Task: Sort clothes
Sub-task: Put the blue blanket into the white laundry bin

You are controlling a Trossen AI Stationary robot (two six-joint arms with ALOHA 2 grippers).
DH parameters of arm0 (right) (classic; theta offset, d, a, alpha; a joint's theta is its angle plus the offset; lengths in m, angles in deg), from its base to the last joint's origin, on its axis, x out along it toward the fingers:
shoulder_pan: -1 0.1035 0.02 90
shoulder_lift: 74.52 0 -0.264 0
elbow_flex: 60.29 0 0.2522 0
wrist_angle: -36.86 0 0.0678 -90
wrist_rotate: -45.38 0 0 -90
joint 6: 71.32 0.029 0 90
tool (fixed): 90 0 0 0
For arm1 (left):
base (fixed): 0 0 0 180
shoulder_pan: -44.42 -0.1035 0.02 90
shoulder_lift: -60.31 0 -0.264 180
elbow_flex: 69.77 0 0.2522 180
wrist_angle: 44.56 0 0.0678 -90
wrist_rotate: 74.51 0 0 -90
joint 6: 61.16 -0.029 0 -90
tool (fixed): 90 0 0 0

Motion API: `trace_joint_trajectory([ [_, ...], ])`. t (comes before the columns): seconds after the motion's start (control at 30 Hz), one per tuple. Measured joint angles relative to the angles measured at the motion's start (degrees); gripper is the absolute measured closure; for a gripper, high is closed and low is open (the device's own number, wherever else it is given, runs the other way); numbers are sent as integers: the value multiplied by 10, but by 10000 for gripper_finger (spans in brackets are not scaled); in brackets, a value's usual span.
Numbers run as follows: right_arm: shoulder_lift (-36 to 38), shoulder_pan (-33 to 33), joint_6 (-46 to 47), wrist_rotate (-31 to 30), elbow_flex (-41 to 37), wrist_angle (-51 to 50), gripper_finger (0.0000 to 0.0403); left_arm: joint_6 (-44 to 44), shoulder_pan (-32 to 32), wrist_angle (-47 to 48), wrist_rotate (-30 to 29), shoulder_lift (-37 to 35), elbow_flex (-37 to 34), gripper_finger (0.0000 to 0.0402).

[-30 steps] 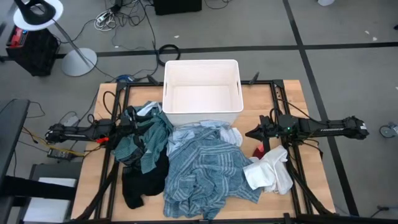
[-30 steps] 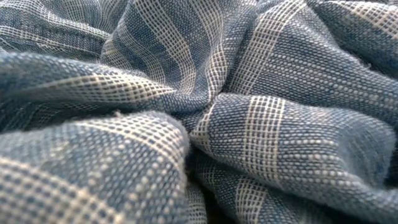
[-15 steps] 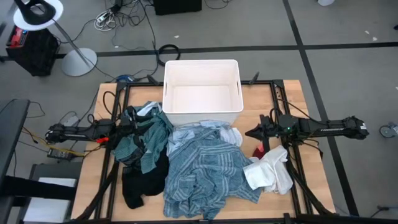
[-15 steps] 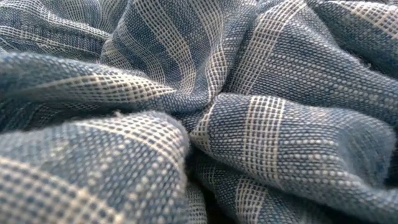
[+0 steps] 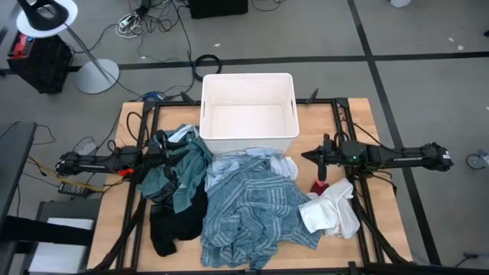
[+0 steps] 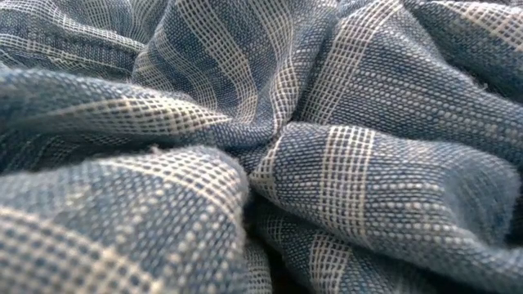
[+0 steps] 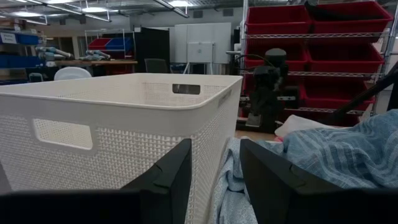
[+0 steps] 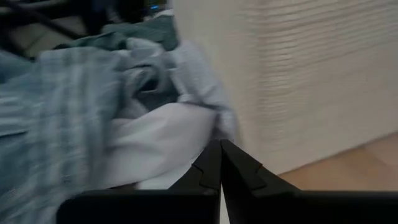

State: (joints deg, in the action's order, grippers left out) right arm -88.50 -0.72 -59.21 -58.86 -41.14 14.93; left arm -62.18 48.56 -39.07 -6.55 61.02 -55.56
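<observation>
The clothes lie in a heap on the table in front of the white bin point(image 5: 248, 76). They include a blue-grey striped shirt point(image 5: 256, 210) that fills the low view point(image 6: 261, 147), a teal plaid shirt point(image 5: 179, 172), a black garment point(image 5: 172, 225), a white garment point(image 5: 332, 210) and a small red piece point(image 5: 319, 186). My left gripper point(image 5: 158, 158) is part open over the middle of the teal shirt, and pale cloth shows past its fingers point(image 7: 227, 180). My right gripper point(image 5: 306, 156) is shut and empty, level, right of the heap, and it points at the white cloth point(image 8: 155, 137). My left gripper reaches in over the teal plaid shirt, past its left edge, in the high view. I cannot tell whether its fingers touch the cloth.
The white perforated bin point(image 7: 112, 118) stands at the table's far middle, and its wall is close beside my right gripper point(image 8: 311, 74). A small white patterned piece point(image 5: 284, 164) lies by the bin's near right corner. Bare wood shows at the table's right edge point(image 5: 374, 221).
My right gripper has turned about its wrist and stays shut beside the bin's near right corner. The clothes and my left gripper have kept still.
</observation>
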Motion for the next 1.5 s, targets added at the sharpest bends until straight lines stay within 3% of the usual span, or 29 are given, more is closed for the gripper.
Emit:
trace_joint_trajectory([
  [0.2, 0, 0, 9, -69, 0, 0, 401, 0, 0, 0, 0, 0, 0, 259],
  [0.57, -67, 18, 59, -74, 30, -26, 402, 0, 0, 0, 0, 0, 0, 259],
  [0.83, -171, 75, 43, -103, 187, -114, 402, 0, 0, 0, 0, 0, 0, 259],
  [1.1, -323, 146, 65, -160, 366, -251, 403, 0, 0, 0, 0, 0, 0, 259],
  [1.33, -464, 179, 108, -162, 516, -334, 403, 0, 0, 0, 0, 0, 0, 259],
  [1.5, -544, 189, 109, -128, 605, -341, 401, 0, 0, 0, 0, 0, 0, 259],
])
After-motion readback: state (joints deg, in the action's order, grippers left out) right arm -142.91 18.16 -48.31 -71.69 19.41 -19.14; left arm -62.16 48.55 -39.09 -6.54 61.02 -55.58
